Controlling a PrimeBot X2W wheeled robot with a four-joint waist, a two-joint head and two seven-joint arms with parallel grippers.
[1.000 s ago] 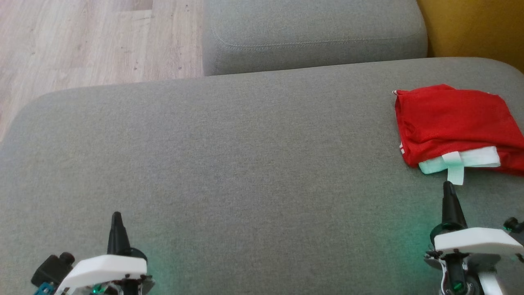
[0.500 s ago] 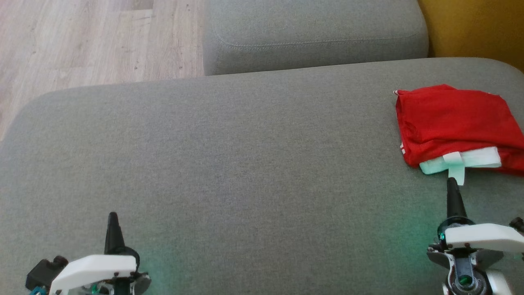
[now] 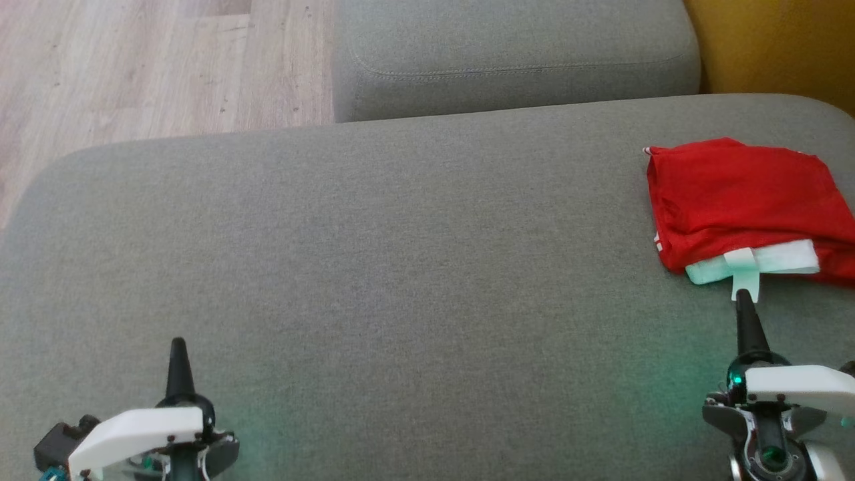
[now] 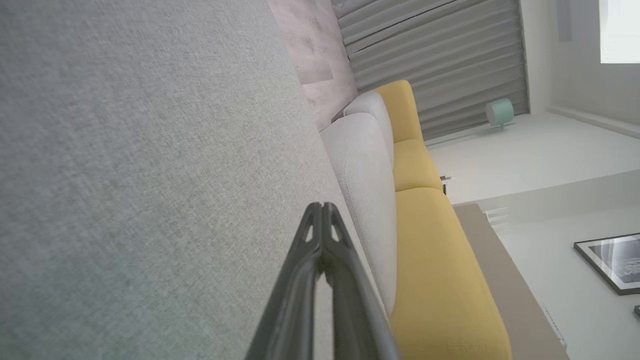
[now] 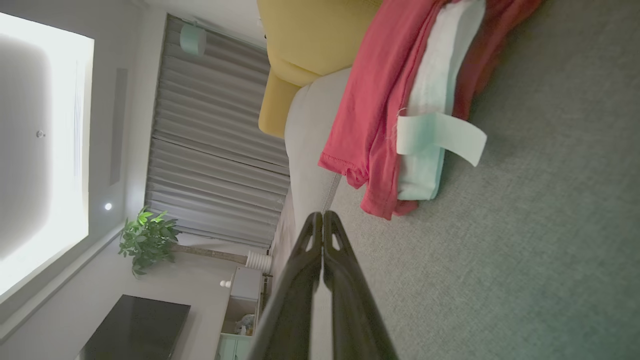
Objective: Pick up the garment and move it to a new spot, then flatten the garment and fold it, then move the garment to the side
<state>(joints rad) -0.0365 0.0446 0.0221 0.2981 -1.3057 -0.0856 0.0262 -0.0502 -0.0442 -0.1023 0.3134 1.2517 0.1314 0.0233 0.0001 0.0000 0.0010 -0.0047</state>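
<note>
A red garment (image 3: 741, 200) lies folded at the far right of the grey sofa seat (image 3: 401, 267). Its right part is cut off by the head view's edge, and a white inner layer (image 3: 775, 257) and a pale tab (image 3: 745, 280) stick out toward the seat's near side. The right end effector (image 3: 743, 300) is held over the seat's near right, clenched on nothing, with its tip just short of the tab and, as far as can be told, apart from it. The left end effector (image 3: 178, 344) is likewise clenched and empty over the seat's near left, well apart from the garment. As the garment is folded and set toward the seat's right side, the task is judged to be at or close to its end. The main risk is posed by the right fingertips: if they are driven forward, the tab could be caught and the fold dragged open or bunched. If only the tab were gripped, the layers could be pulled apart on lifting. A sideways nudge could also slide the garment off the seat's right edge, which appears close by.
</note>
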